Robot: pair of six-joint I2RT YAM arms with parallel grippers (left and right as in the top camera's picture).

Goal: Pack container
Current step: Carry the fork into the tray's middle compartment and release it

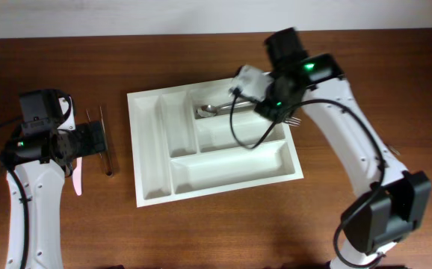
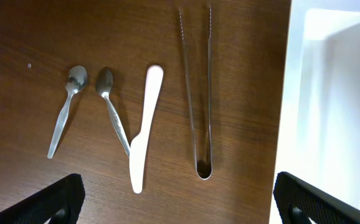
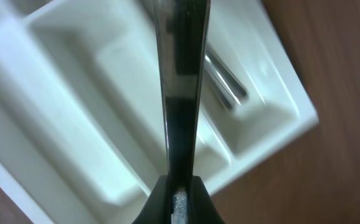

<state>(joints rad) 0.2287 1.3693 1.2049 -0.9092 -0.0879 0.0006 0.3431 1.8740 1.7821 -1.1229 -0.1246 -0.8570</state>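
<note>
White plastic tray (image 1: 231, 170) at mid-table, slightly askew on dark brown wood (image 1: 201, 232); pale wall (image 1: 126, 15) beyond the far edge. Holds one spoon (image 1: 214, 109) in the far crosswise cell. Right claw (image 1: 277, 110) above the tray's far right corner, clamped on a fork (image 1: 294, 119): tines only overhead, blurred dark shaft only at wrist. Left claw (image 1: 96, 139) wide, off tray's left. Only from left wrist: two teaspoons (image 2: 65, 109), left of knife (image 2: 144, 124) and tongs (image 2: 195, 93).
</note>
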